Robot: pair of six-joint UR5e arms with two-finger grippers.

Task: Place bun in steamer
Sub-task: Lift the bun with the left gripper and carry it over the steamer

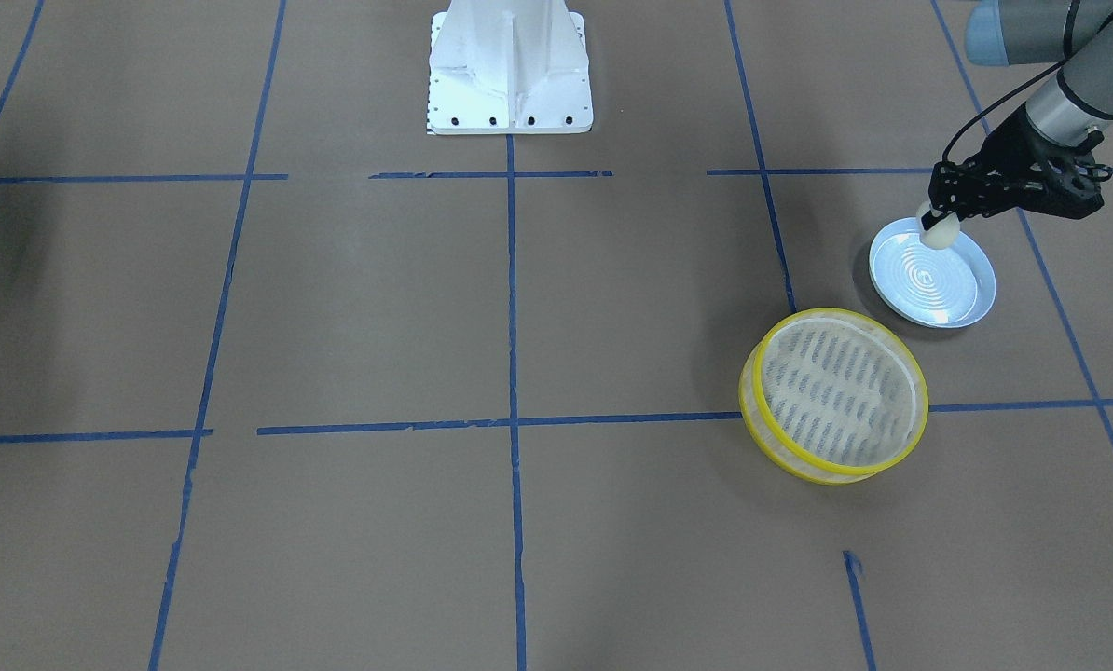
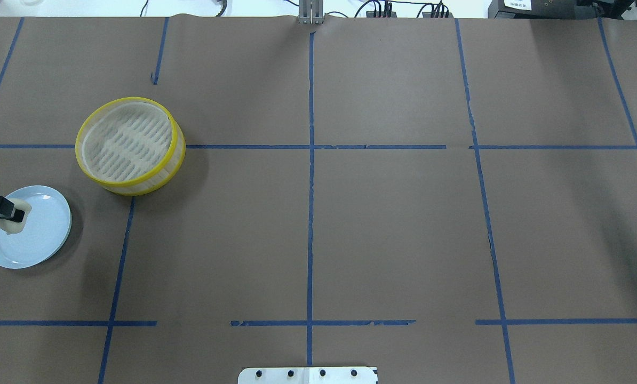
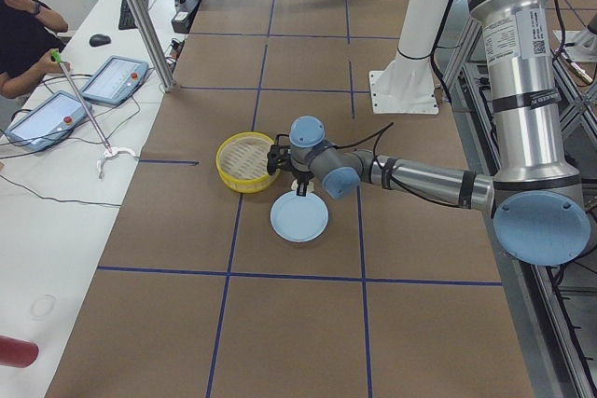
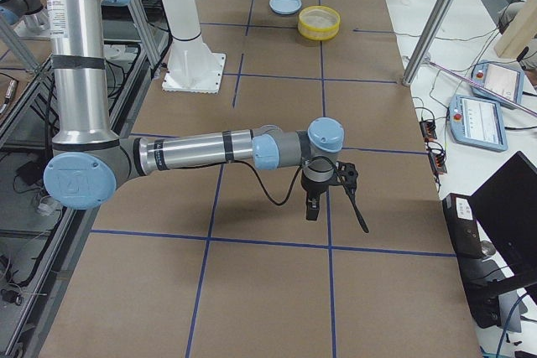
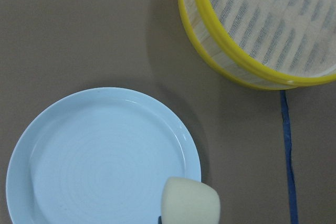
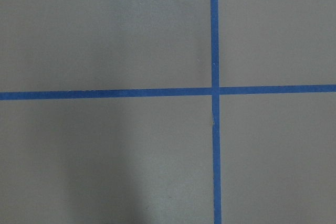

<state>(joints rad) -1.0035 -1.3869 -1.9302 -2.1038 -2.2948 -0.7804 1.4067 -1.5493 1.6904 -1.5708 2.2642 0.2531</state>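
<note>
My left gripper (image 1: 932,220) is shut on the bun (image 1: 940,233), a small cream-white rounded block. It holds the bun well above the robot-side edge of the pale blue plate (image 1: 939,284). The overhead view shows the gripper (image 2: 10,214), the bun (image 2: 15,224) and the plate (image 2: 38,234) at the far left. In the left wrist view the bun (image 5: 189,203) is at the bottom edge. The yellow-rimmed steamer (image 1: 836,391) stands empty next to the plate, also in the overhead view (image 2: 126,140) and the left wrist view (image 5: 273,19). My right gripper (image 4: 315,199) shows in the exterior right view and at the top edge of the left view; I cannot tell its state.
The white robot base (image 1: 510,70) stands at the table's middle edge. Blue tape lines (image 2: 310,146) cross the brown table cover. Operators' tablets (image 3: 112,76) lie on a side bench beyond the table.
</note>
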